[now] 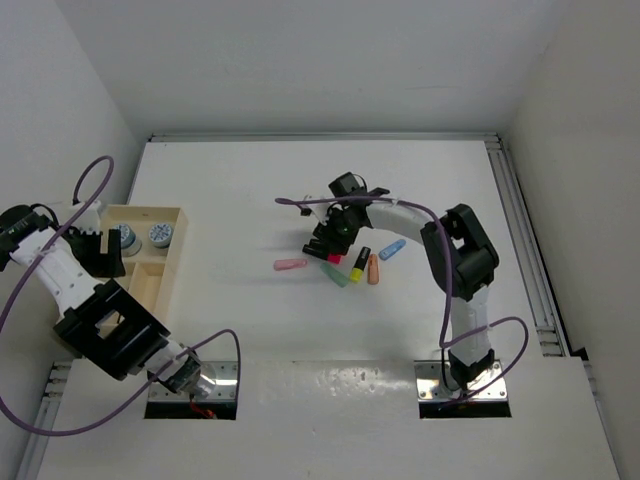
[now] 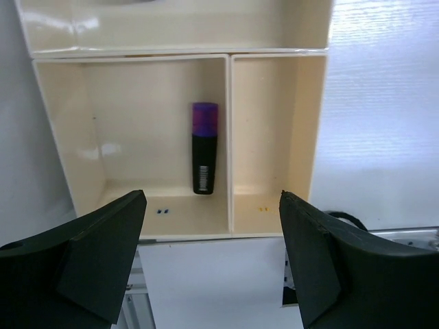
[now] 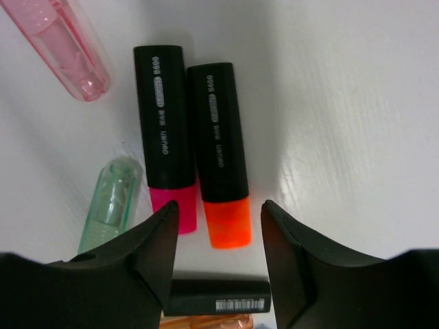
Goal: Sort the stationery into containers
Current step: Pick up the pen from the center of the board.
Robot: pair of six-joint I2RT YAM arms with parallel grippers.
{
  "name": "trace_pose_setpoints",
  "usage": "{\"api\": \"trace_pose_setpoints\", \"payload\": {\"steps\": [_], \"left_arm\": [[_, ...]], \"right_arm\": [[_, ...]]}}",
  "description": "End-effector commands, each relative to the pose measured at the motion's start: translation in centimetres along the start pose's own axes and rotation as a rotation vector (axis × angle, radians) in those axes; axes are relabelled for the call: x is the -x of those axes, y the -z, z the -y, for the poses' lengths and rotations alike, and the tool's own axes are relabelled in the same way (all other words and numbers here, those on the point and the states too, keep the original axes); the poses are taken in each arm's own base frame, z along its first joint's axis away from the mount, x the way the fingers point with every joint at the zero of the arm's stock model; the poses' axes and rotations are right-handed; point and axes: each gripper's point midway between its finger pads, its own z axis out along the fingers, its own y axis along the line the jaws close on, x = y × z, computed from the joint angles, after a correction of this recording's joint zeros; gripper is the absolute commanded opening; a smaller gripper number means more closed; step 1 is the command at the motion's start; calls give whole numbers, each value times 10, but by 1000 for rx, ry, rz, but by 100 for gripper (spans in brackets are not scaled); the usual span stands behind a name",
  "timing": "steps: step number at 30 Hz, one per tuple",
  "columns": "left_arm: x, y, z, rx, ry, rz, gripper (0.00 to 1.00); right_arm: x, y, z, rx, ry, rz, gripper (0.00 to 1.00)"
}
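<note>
We see a smooth, faintly glossy white table [image 1: 230, 190] with a metal rail [image 1: 527, 250] down its right edge. On the left, the left gripper [image 2: 212, 205] hangs over the plastic tray [image 2: 230, 137], its matte black fingers spread wide and empty. The tray's pale, unpainted walls form boxy compartments. A purple highlighter [image 2: 204, 147], black-barrelled and blunt, lies alone in one compartment, apart from the fingers. Two round patterned objects [image 1: 128, 238] sit side by side at the tray's far end.

Toward the middle, the right gripper [image 3: 219, 219] stands parted and holds nothing. Its fingers sit either side of the cap end of an orange highlighter [image 3: 218, 157], which lies barrel to barrel with a pink highlighter [image 3: 164, 130]. Around them lie translucent, rounded pieces: a pink stub [image 3: 65, 44], a green stub [image 3: 110, 202], a salmon stub [image 1: 373, 269] and a blue stub [image 1: 392, 249], with a yellow highlighter [image 1: 359, 264] among them. Beyond, plain white walls [image 1: 300, 60] close the space on three sides.
</note>
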Motion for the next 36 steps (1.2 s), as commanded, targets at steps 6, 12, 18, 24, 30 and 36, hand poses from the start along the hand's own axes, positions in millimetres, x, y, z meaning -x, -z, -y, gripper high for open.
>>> {"api": "trace_pose_setpoints", "payload": {"steps": [6, 12, 18, 24, 30, 36], "left_arm": [[32, 36, 50, -174, -226, 211, 83], [56, 53, 91, -229, -407, 369, 83], [71, 70, 135, -283, -642, 539, 81], [87, 87, 193, -397, -892, 644, 82], [104, 100, 242, -509, -1106, 699, 71], [122, 102, 305, -662, -1193, 714, 66]], "right_arm": [[-16, -19, 12, -48, 64, -52, 47], [-30, -20, 10, -51, 95, -85, 36], [-23, 9, 7, -17, 44, -74, 9], [33, 75, -20, 128, -132, 50, 0], [71, 125, -69, 346, -321, 133, 0], [67, 147, -91, 412, -368, 149, 0]]}}
